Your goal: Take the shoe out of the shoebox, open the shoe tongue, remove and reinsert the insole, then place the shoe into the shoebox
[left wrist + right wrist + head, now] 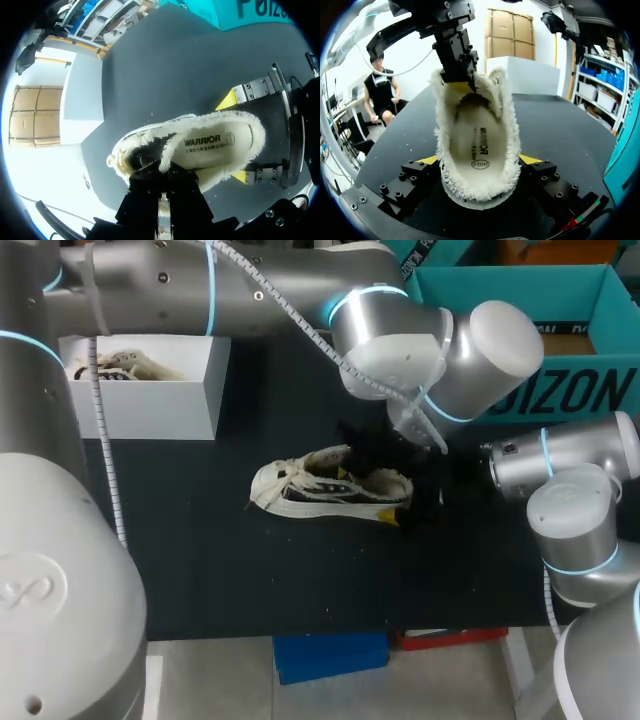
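A cream fleece-lined shoe [320, 490] lies on the black table, toe to the left. My right gripper [479, 160] is shut on its heel, one yellow tip on each side of the fleece collar [235, 150]. My left gripper [160, 172] comes down over the shoe opening and is shut on the fleece top of the tongue [465, 90]. The printed insole [210, 142] lies flat inside the shoe. The white shoebox [150, 400] stands at the back left with a second shoe [120, 367] in it.
A teal cardboard box [560, 330] stands at the back right, close behind my right arm. The black table [200, 560] runs bare in front of the shoe to its front edge.
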Robot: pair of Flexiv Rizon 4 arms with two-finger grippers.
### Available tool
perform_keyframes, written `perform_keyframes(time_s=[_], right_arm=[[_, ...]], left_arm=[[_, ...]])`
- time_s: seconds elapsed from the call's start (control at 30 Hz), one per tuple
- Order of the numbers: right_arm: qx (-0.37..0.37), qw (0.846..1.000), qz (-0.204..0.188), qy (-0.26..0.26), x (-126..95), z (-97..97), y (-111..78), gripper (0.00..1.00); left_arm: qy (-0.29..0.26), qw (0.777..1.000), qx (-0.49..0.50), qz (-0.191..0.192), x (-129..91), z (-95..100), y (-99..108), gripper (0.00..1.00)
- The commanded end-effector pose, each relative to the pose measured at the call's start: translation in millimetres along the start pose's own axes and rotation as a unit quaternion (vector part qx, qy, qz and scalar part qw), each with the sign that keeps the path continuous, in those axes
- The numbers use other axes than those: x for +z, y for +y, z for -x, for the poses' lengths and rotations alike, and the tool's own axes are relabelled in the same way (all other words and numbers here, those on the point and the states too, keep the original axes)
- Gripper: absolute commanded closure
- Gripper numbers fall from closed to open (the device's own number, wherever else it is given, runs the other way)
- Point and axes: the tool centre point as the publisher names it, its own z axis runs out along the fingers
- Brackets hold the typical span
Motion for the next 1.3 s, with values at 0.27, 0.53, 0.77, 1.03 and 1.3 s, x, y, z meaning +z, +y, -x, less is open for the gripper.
perform_keyframes(time_s=[0.27, 0.53, 0.77, 1.03, 1.3], right_arm=[[0.0, 1.0, -0.001, 0.0, 2.6, 0.7, -0.3, 1.0], [0.0, 1.0, -0.001, 0.0, 2.6, 0.7, -0.3, 1.0], [0.0, 1.0, -0.001, 0.0, 2.6, 0.7, -0.3, 1.0], [0.0, 1.0, -0.001, 0.0, 2.6, 0.7, -0.3, 1.0], [0.0, 1.0, -0.001, 0.0, 2.6, 0.7, -0.3, 1.0]], left_arm=[[0.025, 0.998, -0.056, -0.021, -18.3, 50.3, -0.8, 1.0], [0.024, 0.995, -0.099, -0.003, 0.5, 88.8, 13.2, 1.0], [0.024, 0.992, -0.121, 0.024, 19.1, 105.6, 23.3, 0.0], [0.035, 0.989, -0.139, 0.042, 29.4, 117.7, 25.5, 0.0], [0.048, 0.986, -0.145, 0.066, 42.4, 123.7, 31.0, 0.0]])
